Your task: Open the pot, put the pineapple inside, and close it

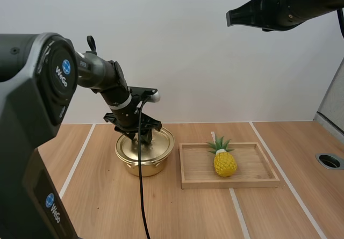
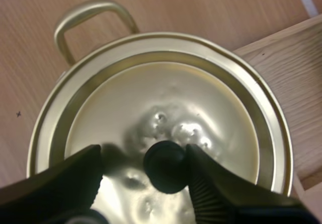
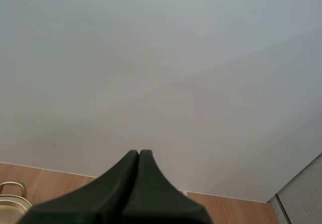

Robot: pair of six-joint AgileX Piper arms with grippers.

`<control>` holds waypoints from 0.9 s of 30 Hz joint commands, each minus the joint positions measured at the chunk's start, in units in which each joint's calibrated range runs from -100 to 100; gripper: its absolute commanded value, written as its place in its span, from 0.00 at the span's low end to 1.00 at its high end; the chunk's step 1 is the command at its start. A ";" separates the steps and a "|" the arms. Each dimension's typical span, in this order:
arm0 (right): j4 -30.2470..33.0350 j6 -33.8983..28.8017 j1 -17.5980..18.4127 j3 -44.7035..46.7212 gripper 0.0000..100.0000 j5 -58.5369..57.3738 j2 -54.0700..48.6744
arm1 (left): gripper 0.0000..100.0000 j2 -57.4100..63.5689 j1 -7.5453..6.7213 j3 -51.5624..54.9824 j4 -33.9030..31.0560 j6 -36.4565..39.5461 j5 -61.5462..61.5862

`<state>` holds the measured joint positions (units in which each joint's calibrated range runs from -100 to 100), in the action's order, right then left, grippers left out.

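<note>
1. Pot (image 1: 141,164): the gold pot stands on the desk (image 1: 188,212), about midway between the left and right edges and nearer the far edge. The lid (image 2: 201,98) is seated on the rim, so the pot is closed. One looped side handle (image 2: 85,12) projects over the bare desk.

2. Left gripper (image 2: 145,152): it is lowered onto the centre of the lid. Its fingers (image 2: 216,183) stand apart on either side of the black knob (image 2: 166,166). One ribbed inner face lies against the knob or just beside it. The other finger is clear of the knob, with bare lid showing in the gap. The claw is wide open and has not clamped the knob.

3. Pineapple (image 1: 224,163): the yellow pineapple lies on its side, green crown toward the far edge, near the middle of the wooden tray (image 1: 231,184). The tray lies flat just beside the pot, on the side toward the desk's right edge. Nothing grips the pineapple.

4. Right gripper (image 3: 139,154): it is raised high above the desk, well apart from the pot and the tray. Its fingers lie pressed together as one dark wedge, with nothing between them.
</note>
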<state>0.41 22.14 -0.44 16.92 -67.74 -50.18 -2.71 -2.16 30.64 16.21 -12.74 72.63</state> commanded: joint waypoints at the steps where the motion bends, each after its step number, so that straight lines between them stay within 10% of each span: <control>1: 0.40 0.25 -0.19 0.11 0.00 0.25 -0.38 | 0.01 -1.08 -0.24 1.10 0.65 0.78 7.13; 27: 0.40 0.25 -0.19 0.11 0.00 -1.06 -0.38 | 0.00 19.45 -0.24 -7.24 1.89 0.89 -14.21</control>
<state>0.41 22.14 -0.44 16.92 -68.60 -50.18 13.14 -2.33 25.78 16.58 -12.46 63.24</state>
